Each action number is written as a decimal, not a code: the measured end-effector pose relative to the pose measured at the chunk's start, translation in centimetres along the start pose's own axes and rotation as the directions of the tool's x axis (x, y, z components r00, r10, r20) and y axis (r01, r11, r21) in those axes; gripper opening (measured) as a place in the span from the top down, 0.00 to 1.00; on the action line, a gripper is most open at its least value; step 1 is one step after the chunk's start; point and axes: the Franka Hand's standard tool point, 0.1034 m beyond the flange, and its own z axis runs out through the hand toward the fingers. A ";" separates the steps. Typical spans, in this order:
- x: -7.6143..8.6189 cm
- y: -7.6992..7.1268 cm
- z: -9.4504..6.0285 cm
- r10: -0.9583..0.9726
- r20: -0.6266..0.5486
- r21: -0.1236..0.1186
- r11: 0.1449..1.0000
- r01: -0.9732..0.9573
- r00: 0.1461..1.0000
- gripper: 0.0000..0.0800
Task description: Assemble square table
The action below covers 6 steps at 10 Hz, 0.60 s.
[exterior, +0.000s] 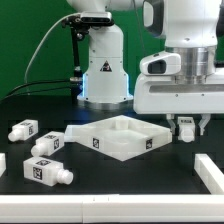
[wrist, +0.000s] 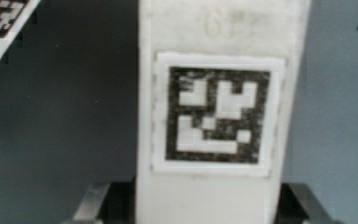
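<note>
Lying loose toward the left edge of the bench (exterior: 150,190) in the exterior view are three short white legs: a rear leg (exterior: 22,128), a middle leg (exterior: 48,143) and a front leg (exterior: 47,170). Each lies on its side and carries a black-and-white square tag.

At the bench's middle sits the tabletop (exterior: 120,138), a white square slab lying rim up, one corner toward the camera, with tags on its outer walls.

Just beyond its right corner hangs the claw (exterior: 187,128), fingertips down near the bench surface. The wrist view shows a fourth leg (wrist: 220,100) filling the gap, with a dark finger (wrist: 108,203) flush against each long side. The claw therefore reads as pinching that leg across its width. The leg's long axis runs crosswise to the line between the fingers.

From the claw, the tabletop lies just beside it toward the exterior view's left, the way any carry to the slab would go.

The fourth leg's tag is a coded pattern, not words. Faint raised letters near its end are too blurred to read, and a triangle sticker on the robot base (exterior: 103,68) is too small.
</note>
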 end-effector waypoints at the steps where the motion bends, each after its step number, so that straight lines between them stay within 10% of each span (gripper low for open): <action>1: -0.2 -0.2 0.1 -0.005 0.003 0.000 1.000 0.005 1.000 0.64; 6: -4.2 -3.7 4.8 -0.045 -0.034 0.005 0.999 0.045 0.998 0.64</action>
